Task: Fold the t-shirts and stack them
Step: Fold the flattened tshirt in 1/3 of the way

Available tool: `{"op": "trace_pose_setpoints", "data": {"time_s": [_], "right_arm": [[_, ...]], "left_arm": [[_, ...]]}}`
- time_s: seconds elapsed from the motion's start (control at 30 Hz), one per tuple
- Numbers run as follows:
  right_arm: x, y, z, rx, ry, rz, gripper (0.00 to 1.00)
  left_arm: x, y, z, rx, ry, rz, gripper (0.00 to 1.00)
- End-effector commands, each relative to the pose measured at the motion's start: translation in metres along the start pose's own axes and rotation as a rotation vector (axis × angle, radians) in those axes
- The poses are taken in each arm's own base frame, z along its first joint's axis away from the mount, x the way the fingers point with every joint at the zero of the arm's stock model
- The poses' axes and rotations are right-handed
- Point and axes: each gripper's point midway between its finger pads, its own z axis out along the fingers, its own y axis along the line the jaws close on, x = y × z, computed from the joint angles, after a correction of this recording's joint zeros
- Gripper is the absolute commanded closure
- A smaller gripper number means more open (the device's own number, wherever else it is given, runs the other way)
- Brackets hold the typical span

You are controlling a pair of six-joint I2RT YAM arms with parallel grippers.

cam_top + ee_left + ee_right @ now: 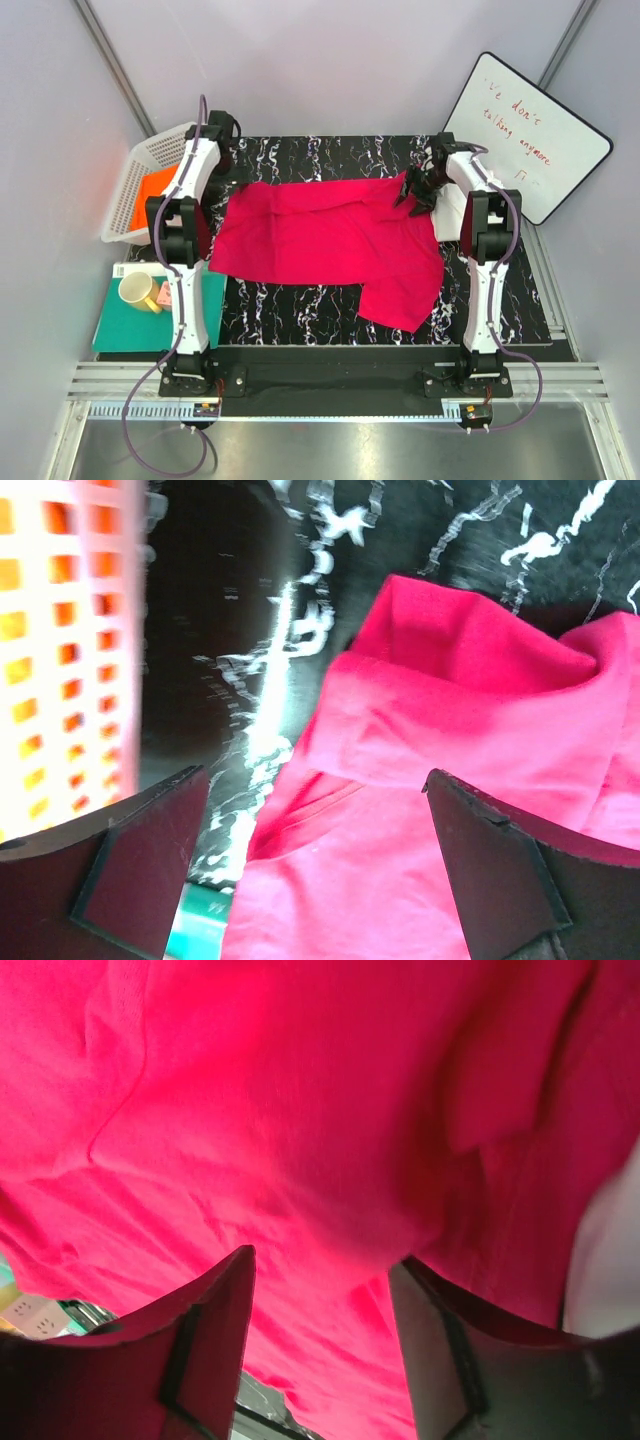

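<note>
The crimson-pink t-shirt [330, 240] lies spread and rumpled on the black marbled mat [300, 300], with one part hanging toward the front right. My left gripper [224, 160] is open above the shirt's far left corner; in the left wrist view [315, 780] its jaws stand wide apart over the folded pink edge [450, 730]. My right gripper [416, 190] is closing just over the shirt's far right corner, the pink cloth [300, 1110] filling its view [322, 1260]. The white t-shirt [446, 222] lies under the right arm. The orange t-shirt [150, 195] is in the basket.
A white plastic basket [135, 160] stands at the far left, also in the left wrist view [60, 660]. A teal-green board [135, 325] with a yellow mug [138, 290] sits front left. A whiteboard [525, 135] leans at the far right.
</note>
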Motion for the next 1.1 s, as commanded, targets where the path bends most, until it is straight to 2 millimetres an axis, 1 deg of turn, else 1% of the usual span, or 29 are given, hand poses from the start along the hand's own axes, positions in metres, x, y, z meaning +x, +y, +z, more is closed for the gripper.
{"op": "trace_pose_setpoints", "data": {"time_s": [0.0, 0.03, 0.1, 0.13, 0.17, 0.23, 0.27, 0.3, 0.4, 0.43, 0.5, 0.53, 0.57, 0.63, 0.67, 0.7, 0.73, 0.8, 0.83, 0.87, 0.93, 0.97, 1.0, 1.03, 1.07], "right_arm": [[-0.016, 0.019, 0.001, -0.028, -0.053, -0.021, 0.4], [-0.017, 0.021, 0.0, -0.034, -0.055, -0.022, 0.48], [-0.016, 0.026, 0.001, -0.042, -0.053, -0.028, 0.55], [-0.017, 0.028, -0.001, -0.045, -0.058, -0.03, 0.59], [-0.017, 0.028, -0.003, -0.045, -0.061, -0.027, 0.72], [-0.016, 0.03, -0.007, -0.042, -0.068, -0.029, 0.76], [-0.016, 0.029, -0.009, -0.041, -0.071, -0.029, 0.8], [-0.016, 0.031, -0.011, -0.042, -0.076, -0.033, 0.81], [-0.017, 0.033, -0.017, -0.041, -0.089, -0.033, 0.82], [-0.018, 0.033, -0.017, -0.042, -0.091, -0.032, 0.82], [-0.018, 0.035, -0.019, -0.043, -0.096, -0.03, 0.79], [-0.018, 0.035, -0.019, -0.043, -0.094, -0.026, 0.78], [-0.019, 0.035, -0.019, -0.048, -0.094, -0.025, 0.77], [-0.018, 0.036, -0.018, -0.049, -0.088, -0.018, 0.73], [-0.018, 0.034, -0.018, -0.044, -0.086, -0.011, 0.71], [-0.018, 0.035, -0.018, -0.043, -0.086, -0.013, 0.7], [-0.017, 0.033, -0.018, -0.037, -0.081, -0.008, 0.63], [-0.017, 0.03, -0.02, -0.016, -0.084, -0.01, 0.55], [-0.017, 0.03, -0.025, -0.01, -0.09, -0.02, 0.49], [-0.018, 0.029, -0.027, -0.001, -0.097, -0.029, 0.45], [-0.019, 0.032, -0.036, 0.004, -0.111, -0.054, 0.4], [-0.02, 0.032, -0.039, 0.011, -0.119, -0.063, 0.36], [-0.024, 0.036, -0.046, 0.008, -0.134, -0.075, 0.35], [-0.022, 0.036, -0.049, 0.012, -0.13, -0.083, 0.34], [-0.023, 0.035, -0.052, 0.019, -0.135, -0.088, 0.34]], "left_arm": [[-0.007, 0.045, -0.008, -0.132, -0.017, -0.045, 0.01], [-0.006, 0.047, -0.008, -0.148, -0.011, -0.05, 0.01], [-0.006, 0.048, -0.01, -0.15, -0.009, -0.053, 0.01], [-0.007, 0.049, -0.011, -0.152, -0.014, -0.055, 0.01], [-0.01, 0.049, -0.014, -0.152, -0.026, -0.054, 0.01], [-0.012, 0.049, -0.015, -0.149, -0.03, -0.037, 0.01], [-0.013, 0.049, -0.014, -0.144, -0.031, -0.03, 0.01], [-0.011, 0.047, -0.01, -0.135, -0.018, -0.005, 0.01], [-0.002, 0.028, -0.002, -0.031, 0.029, 0.029, 0.01], [0.004, 0.01, -0.001, 0.074, 0.058, 0.041, 0.01], [0.012, -0.01, 0.006, 0.19, 0.098, 0.07, 0.01], [0.018, -0.026, 0.005, 0.278, 0.124, 0.064, 0.01], [0.026, -0.031, 0.012, 0.305, 0.157, 0.058, 0.01], [0.033, -0.044, 0.014, 0.37, 0.193, 0.042, 0.01], [0.04, -0.045, 0.018, 0.377, 0.217, 0.039, 0.01], [0.041, -0.047, 0.02, 0.378, 0.224, 0.029, 0.01], [0.044, -0.047, 0.02, 0.379, 0.238, 0.026, 0.01], [0.048, -0.049, 0.021, 0.394, 0.25, 0.029, 0.01], [0.048, -0.054, 0.018, 0.425, 0.253, 0.029, 0.01], [0.048, -0.054, 0.016, 0.43, 0.253, 0.03, 0.01], [0.045, -0.055, 0.014, 0.438, 0.24, 0.028, 0.01], [0.041, -0.055, 0.009, 0.442, 0.226, 0.027, 0.01], [0.039, -0.056, 0.006, 0.449, 0.217, 0.024, 0.01], [0.035, -0.057, 0.003, 0.452, 0.196, 0.025, 0.01], [0.03, -0.057, -0.005, 0.449, 0.173, 0.029, 0.01]]}}
